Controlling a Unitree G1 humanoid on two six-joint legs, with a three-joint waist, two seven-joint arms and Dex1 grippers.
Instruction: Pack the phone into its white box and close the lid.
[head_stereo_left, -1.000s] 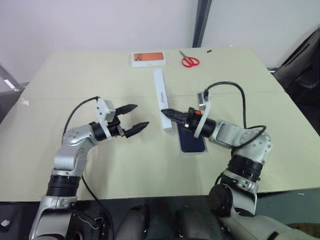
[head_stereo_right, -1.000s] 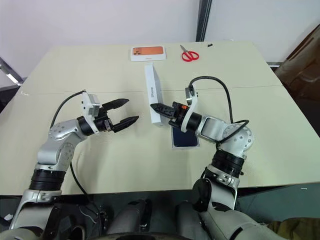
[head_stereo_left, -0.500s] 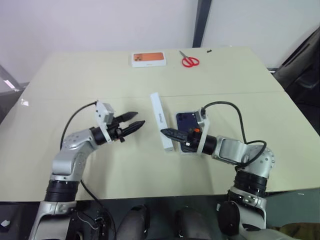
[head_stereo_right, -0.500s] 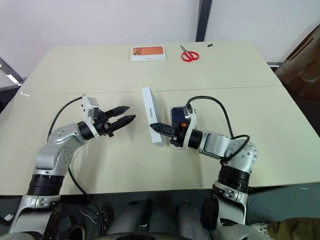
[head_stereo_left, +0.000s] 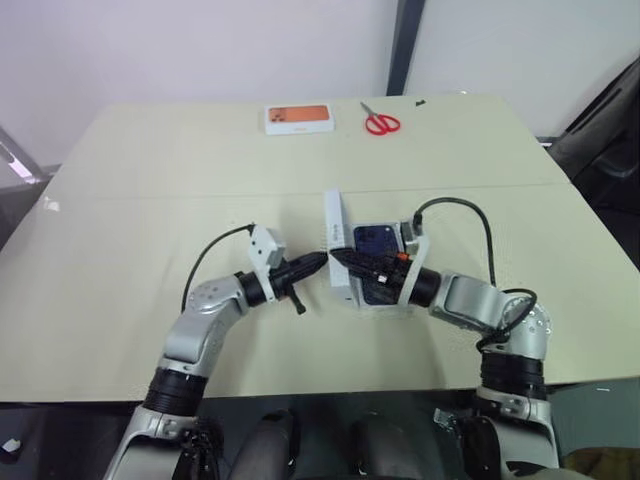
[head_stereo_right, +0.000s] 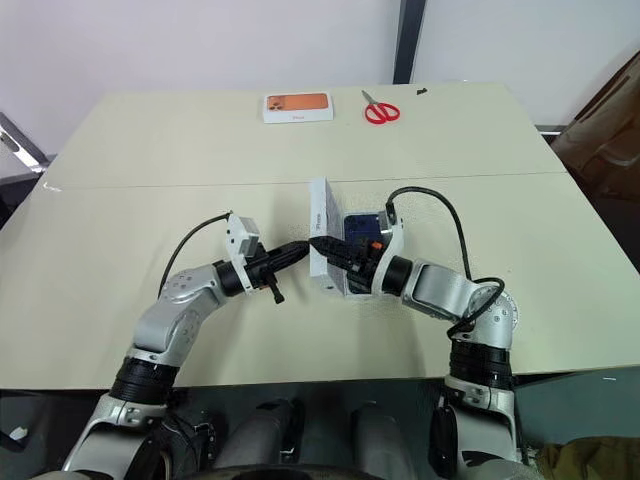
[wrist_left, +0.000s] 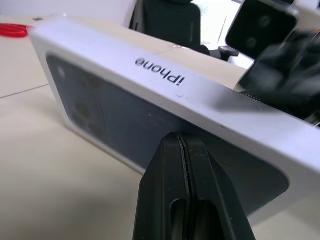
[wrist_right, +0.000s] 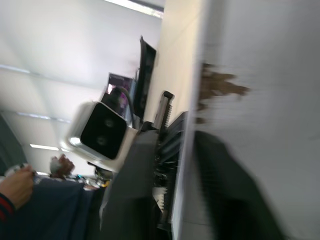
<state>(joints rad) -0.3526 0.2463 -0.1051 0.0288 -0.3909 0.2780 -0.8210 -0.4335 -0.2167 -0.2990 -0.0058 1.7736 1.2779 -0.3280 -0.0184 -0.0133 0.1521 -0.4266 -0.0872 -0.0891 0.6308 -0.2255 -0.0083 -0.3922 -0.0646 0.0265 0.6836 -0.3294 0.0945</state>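
White lid (head_stereo_right: 322, 240) stands on edge, right claw (head_stereo_right: 322, 243) straddling it, left claw (head_stereo_right: 296, 252) pressed together against its face; it could topple off the phone (head_stereo_right: 362, 227).

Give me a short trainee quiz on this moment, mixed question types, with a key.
1. True or false: the lid lies flat.
2. Which gripper is shut, its tip pointing at the lid's printed face? A) left gripper B) right gripper
3. What red tool lies near the far edge of the table?

Key
1. False: it stands on its long edge.
2. A
3. The scissors.
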